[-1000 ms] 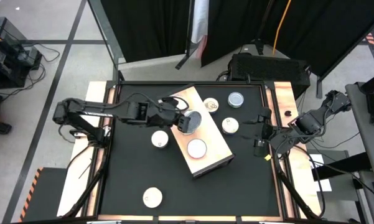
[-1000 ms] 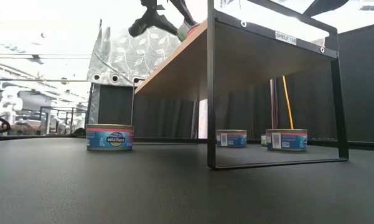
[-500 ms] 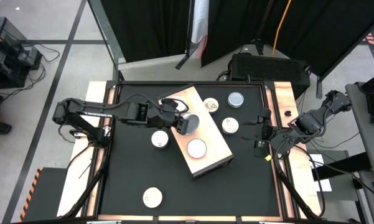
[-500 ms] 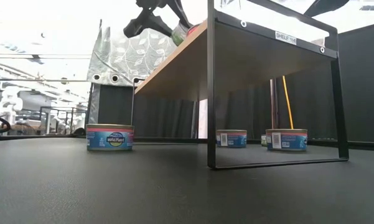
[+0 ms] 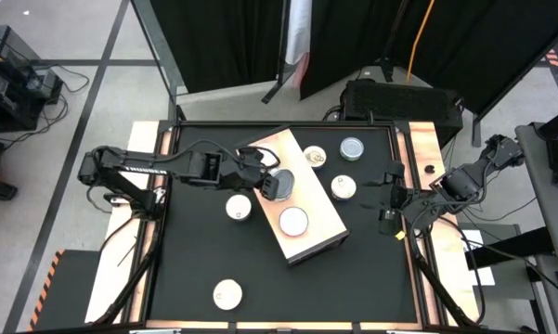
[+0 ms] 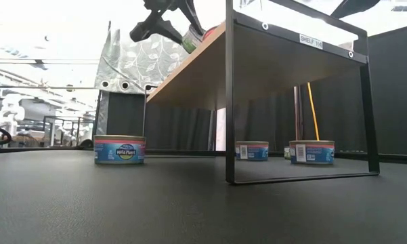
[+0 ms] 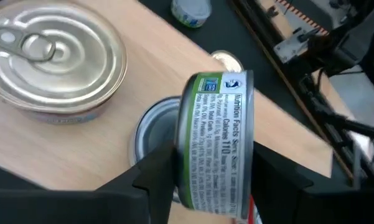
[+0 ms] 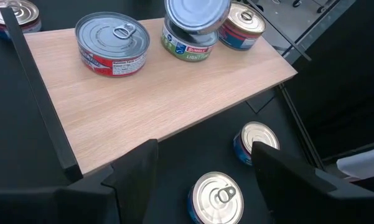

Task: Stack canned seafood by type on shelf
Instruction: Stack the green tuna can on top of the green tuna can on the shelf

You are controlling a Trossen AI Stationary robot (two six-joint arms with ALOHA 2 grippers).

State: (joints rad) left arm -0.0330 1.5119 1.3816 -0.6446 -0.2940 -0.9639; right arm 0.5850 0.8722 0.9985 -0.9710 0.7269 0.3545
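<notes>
The shelf is a pale wood board on a black frame, lying at a slant mid-table. On it sit a red-labelled can and a green-labelled can. My left gripper is shut on a second green-labelled can, tipped on edge over the first. Loose cans rest on their bases on the black table. My right gripper hangs open at the table's right edge, touching nothing. My left gripper pinches the tipped can between its two fingers, one against each flat face. The fingers slant down from the table's left side. The can stands nearly on edge, label toward the wrist, its lower rim at the top of the can beneath.
Three more cans stand on the table beyond the shelf's far right side. In the low view the shelf's black frame leg rises from the table, with cans on either side.
My left gripper has tipped its wrist while staying in place. The green-labelled can in it has tilted more steeply on edge over the can beneath. My right arm has kept still.
</notes>
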